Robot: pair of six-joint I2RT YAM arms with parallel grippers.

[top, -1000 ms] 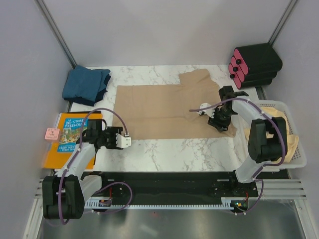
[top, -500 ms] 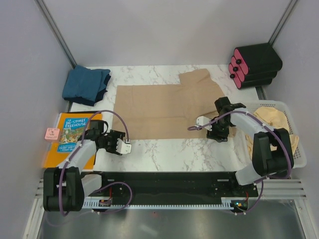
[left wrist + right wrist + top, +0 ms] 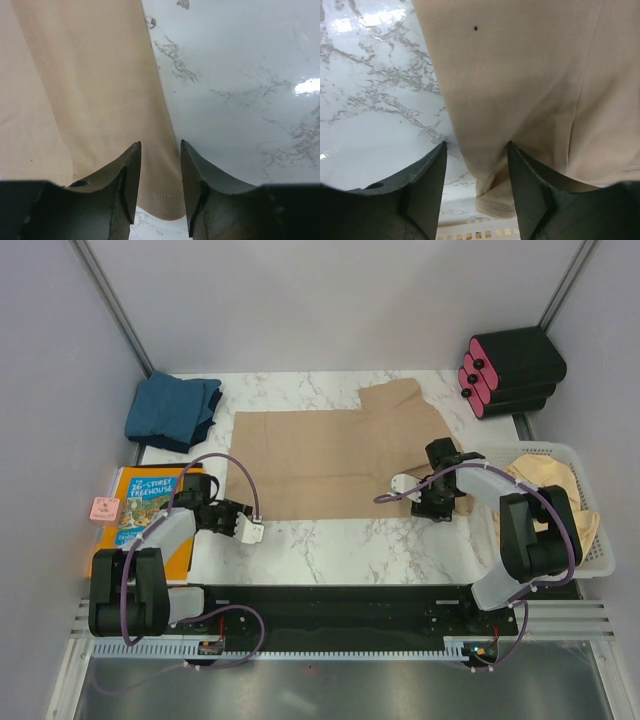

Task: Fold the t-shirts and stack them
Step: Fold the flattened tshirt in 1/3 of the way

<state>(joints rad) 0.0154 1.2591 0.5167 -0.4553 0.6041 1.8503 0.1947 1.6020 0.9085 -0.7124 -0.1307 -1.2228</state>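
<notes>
Two corners of the tan t-shirt (image 3: 320, 455) lie nearest you, one at each gripper. At the shirt's near-left corner, you find the left gripper (image 3: 160, 145) low over the stitched hem. Its fingers are parted, with the cloth edge lying below the gap and nothing pinched. At the shirt's near-right corner, the right gripper (image 3: 476, 145) is likewise released, with the rolled cloth corner showing between its spread fingers.

The shirt itself lies flat on the marble table (image 3: 340, 540), with one sleeve projecting at its far right.

To the left of the shirt, note the orange-and-blue book (image 3: 140, 505) with a small pink item (image 3: 104, 508) just beside it. To the right of the shirt, a white basket (image 3: 590, 560) holds a crumpled pale beige t-shirt (image 3: 550, 475).

Beyond the shirt's far-left corner and apart from it, you see the folded dark teal t-shirt (image 3: 175, 410). Beyond the far-right corner stands a black case with pink drawers (image 3: 510, 370).
</notes>
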